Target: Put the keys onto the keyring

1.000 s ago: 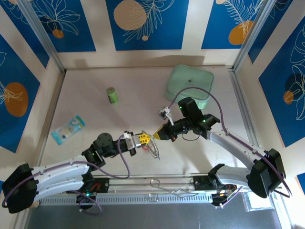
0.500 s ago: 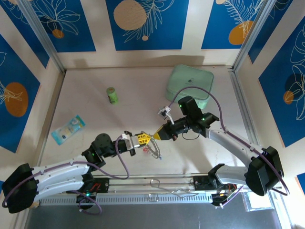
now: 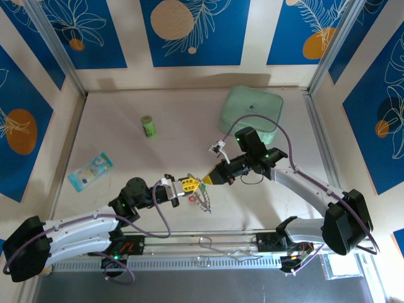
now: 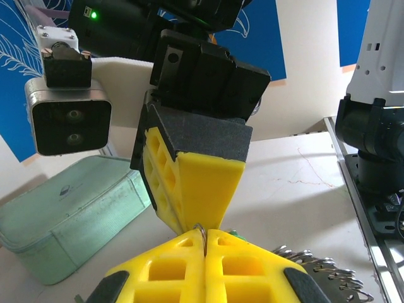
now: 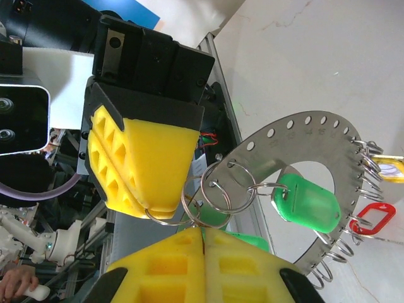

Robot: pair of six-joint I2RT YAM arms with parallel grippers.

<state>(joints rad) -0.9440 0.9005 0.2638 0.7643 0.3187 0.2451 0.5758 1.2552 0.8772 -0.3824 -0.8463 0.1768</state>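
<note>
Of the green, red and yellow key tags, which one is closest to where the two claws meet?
The green tag, hanging from a small split ring inside the keyring arc. The red tag and yellow tag sit at its far edge.

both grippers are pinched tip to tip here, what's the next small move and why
Probably open the right gripper briefly while the left gripper holds. Both are shut on a small ring between their tips, close by the green tag and keyring, so regripping it looks next.

Bare table (image 3: 120, 158) centre-left; mint-green box (image 3: 252, 112), green bottle (image 3: 148, 126) farther back
</note>
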